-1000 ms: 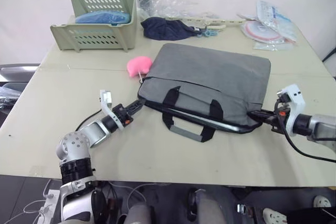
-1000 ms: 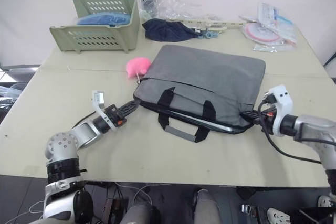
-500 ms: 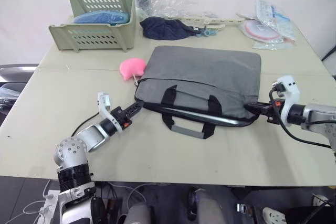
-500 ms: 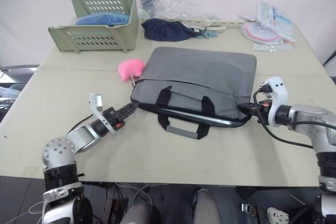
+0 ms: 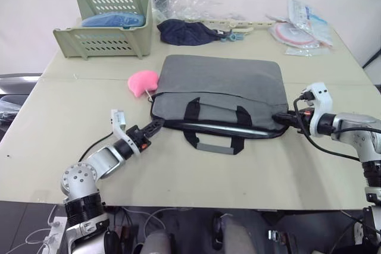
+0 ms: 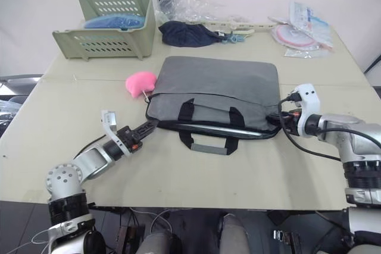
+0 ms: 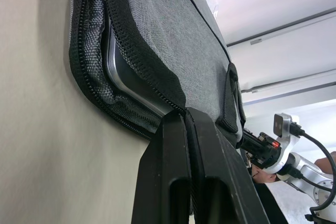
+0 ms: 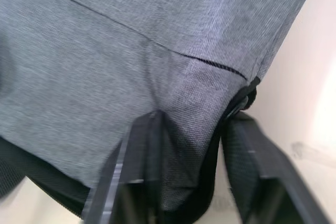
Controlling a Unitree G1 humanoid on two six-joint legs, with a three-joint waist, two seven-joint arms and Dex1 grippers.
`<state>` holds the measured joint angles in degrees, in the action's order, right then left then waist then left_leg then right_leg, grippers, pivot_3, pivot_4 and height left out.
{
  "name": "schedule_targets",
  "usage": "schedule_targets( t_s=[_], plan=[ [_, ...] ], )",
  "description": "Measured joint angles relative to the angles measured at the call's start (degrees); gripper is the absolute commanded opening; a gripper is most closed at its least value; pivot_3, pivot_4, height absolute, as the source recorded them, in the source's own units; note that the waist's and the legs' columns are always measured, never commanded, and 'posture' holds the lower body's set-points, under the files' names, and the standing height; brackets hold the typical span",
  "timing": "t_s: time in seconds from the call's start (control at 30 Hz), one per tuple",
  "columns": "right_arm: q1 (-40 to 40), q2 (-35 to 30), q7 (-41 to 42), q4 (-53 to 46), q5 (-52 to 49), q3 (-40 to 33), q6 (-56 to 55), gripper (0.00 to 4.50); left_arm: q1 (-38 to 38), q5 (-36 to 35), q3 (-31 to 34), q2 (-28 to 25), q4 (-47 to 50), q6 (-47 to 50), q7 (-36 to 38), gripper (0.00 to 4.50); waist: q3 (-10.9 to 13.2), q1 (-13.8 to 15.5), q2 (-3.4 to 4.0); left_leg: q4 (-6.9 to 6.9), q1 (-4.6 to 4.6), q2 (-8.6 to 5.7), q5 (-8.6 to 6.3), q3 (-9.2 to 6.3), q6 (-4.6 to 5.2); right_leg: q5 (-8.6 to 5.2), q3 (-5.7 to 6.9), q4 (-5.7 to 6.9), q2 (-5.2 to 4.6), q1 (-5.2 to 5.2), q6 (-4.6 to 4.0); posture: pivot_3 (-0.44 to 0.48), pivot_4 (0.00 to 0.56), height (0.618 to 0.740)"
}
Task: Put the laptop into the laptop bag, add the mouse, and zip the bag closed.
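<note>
The left gripper [image 5: 156, 125] lay low over the table [image 5: 71, 105] with its two black fingers [image 7: 184, 145] pressed together at the near left corner of the laptop bag [image 5: 220, 84]; in the left wrist view their tips met the bag's black zipper edge, though whether they pinched the zipper tape or a pull could not be told; just beyond them the bag's mouth gaped, and the silver edge of the laptop [image 7: 118, 74] showed inside it. The right gripper [image 6: 275, 119] sat at the bag's near right corner; its fingers [image 8: 137, 174] stood apart on either side of the grey fabric, with the corner of the bag and its black trim between them, touching the cloth.

The laptop bag lay flat in the middle of the table, its two black strap handles [image 5: 217, 132] turned toward the robot, its near long edge unzipped along the front with a pale sliver of laptop visible in the slit; the mouse could not be made out in any view.

A pink fluffy blob [image 5: 143, 81] rested just beside the bag's far left corner; farther back stood a pale green slotted basket [image 5: 104, 34] holding something blue; a dark navy cloth bundle [image 5: 187, 31] lay beyond the bag, with crumpled clear plastic [image 5: 190, 5] behind it and packaged items [image 5: 303, 28] at the far right.
</note>
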<state>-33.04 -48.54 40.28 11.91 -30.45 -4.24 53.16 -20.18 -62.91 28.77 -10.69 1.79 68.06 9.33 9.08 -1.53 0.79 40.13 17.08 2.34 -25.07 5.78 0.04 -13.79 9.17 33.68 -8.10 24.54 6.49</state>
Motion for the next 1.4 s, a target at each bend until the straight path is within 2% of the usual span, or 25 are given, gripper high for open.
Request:
schedule_targets(
  t_s=[0.27, 0.57, 0.77, 1.0, 1.1, 1.2, 1.3, 1.4],
  plan=[
    [1.53, 2.37, -1.98, 0.78, -1.07, -6.62, 3.54, 2.95, -0.03, -0.12, -0.77, -0.41, -0.08, -0.37, 0.1, 0.0, 0.0, 0.07, 0.0, 0.0, 0.02, 0.0, 0.0, 0.0, 0.0, 0.0, -0.01, -0.02, 0.0, 0.0, 0.0, 0.0, 0.15, 0.74],
    [9.97, 9.47, -10.56, -9.84, -5.68, -18.76, 14.32, 2.95, -0.2, -0.15, -1.8, -1.11, -1.01, -1.0, 0.57, 0.0, -0.01, 0.15, 0.01, -0.01, 0.0, 0.0, -0.01, -0.02, -0.01, 0.0, -0.03, 0.03, 0.0, -0.01, 0.0, 0.0, 0.15, 0.74],
    [10.75, 12.39, -12.85, -12.48, -6.17, -20.24, 15.7, 2.95, -0.39, -0.15, -1.83, -1.37, -1.61, -1.17, 0.74, 0.0, -0.02, 0.08, 0.03, 0.0, -0.03, 0.0, 0.0, -0.02, -0.02, 0.0, -0.06, 0.05, 0.0, -0.02, 0.0, 0.0, 0.15, 0.74],
    [7.52, 12.66, -12.81, -6.56, -4.99, -19.18, 13.08, 2.95, -0.53, -0.15, -1.85, -1.53, -1.98, -1.33, 0.73, 0.0, -0.03, -0.02, 0.03, 0.04, -0.06, 0.0, 0.0, 0.0, -0.03, 0.0, -0.08, 0.07, 0.0, -0.06, 0.0, 0.0, 0.15, 0.74],
    [6.62, 12.52, -12.62, -5.03, -4.72, -18.45, 12.0, 2.21, -0.52, -0.15, -1.9, -1.53, -1.98, -1.38, 0.72, 0.0, -0.03, -0.03, 0.03, 0.04, -0.06, 0.0, 0.0, 0.0, -0.03, 0.0, -0.08, 0.07, 0.0, -0.06, 0.0, 0.0, 0.15, 0.74],
    [6.38, 12.39, -11.85, -5.05, -4.81, -17.89, 11.85, 0.94, -0.52, -0.15, -1.97, -1.53, -1.98, -1.58, 0.72, 0.0, -0.04, -0.03, 0.02, 0.04, -0.06, 0.0, 0.0, 0.0, -0.03, 0.0, -0.08, 0.06, 0.0, -0.07, 0.0, 0.0, 0.15, 0.74],
    [5.99, 11.88, -11.2, -5.28, -4.82, -17.15, 11.7, 0.02, -0.52, -0.15, -2.2, -1.53, -1.97, -1.73, 0.71, 0.0, -0.07, -0.01, -0.03, 0.04, -0.06, 0.0, 0.0, -0.01, -0.03, 0.0, -0.08, 0.06, 0.0, -0.08, 0.0, 0.0, 0.15, 0.74],
    [4.91, 11.19, -10.76, -4.01, -4.68, -16.03, 11.19, 0.02, -0.22, -0.35, -2.19, -1.54, -1.75, -1.77, 0.64, 0.0, -0.07, -0.03, -0.03, 0.04, -0.06, 0.0, 0.0, 0.0, -0.03, 0.0, -0.09, 0.06, 0.0, -0.08, 0.0, 0.0, 0.15, 0.74]
  ],
)
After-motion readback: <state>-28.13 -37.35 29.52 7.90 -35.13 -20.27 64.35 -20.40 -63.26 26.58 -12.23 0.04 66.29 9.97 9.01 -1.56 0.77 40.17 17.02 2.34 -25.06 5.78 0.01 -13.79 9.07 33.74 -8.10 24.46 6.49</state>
